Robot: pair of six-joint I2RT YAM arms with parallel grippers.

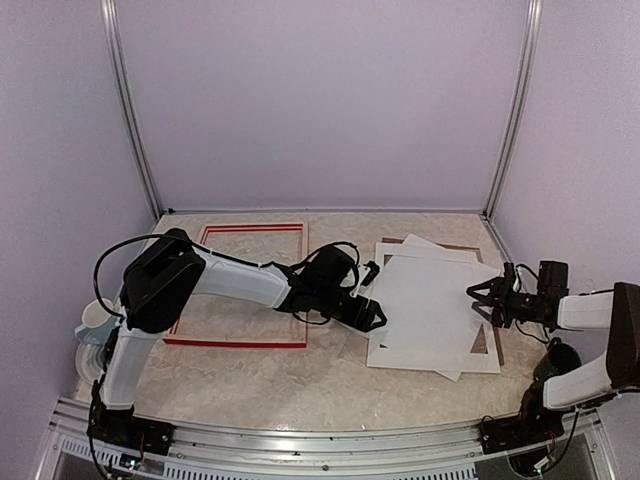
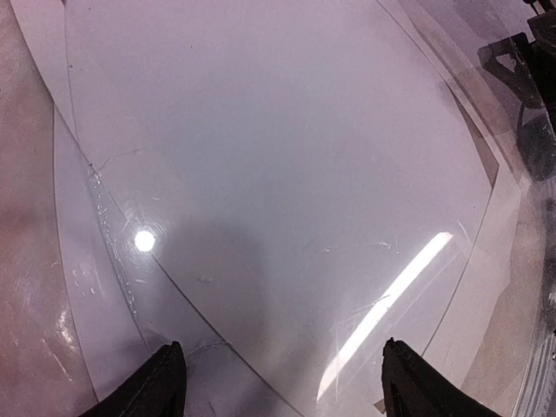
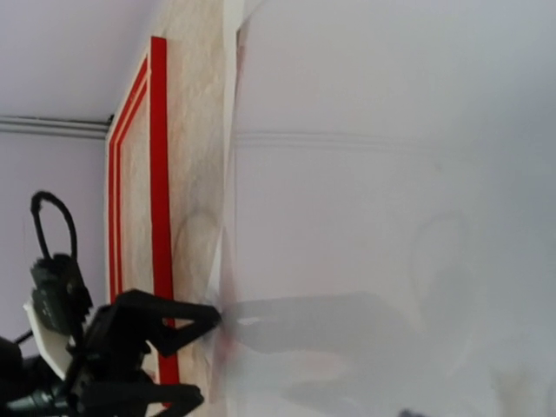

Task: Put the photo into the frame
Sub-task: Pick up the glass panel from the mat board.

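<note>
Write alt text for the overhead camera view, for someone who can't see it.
A white sheet, the photo, lies under the white mat in a loose stack on the right half of the table, with the left gripper and right gripper at its opposite edges, jaws apart. The red frame lies flat to the left.

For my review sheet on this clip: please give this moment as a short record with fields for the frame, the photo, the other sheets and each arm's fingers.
frame: red frame lies flat on the left of the table; no photo in it
photo: photo lies white side up, skewed, under the white mat in the stack at right
other sheets: white mat over the photo, brown backing showing at the edges
left fingers: left fingers open, over the photo's left edge
right fingers: right fingers apart at the photo's right edge; grip unclear
</note>
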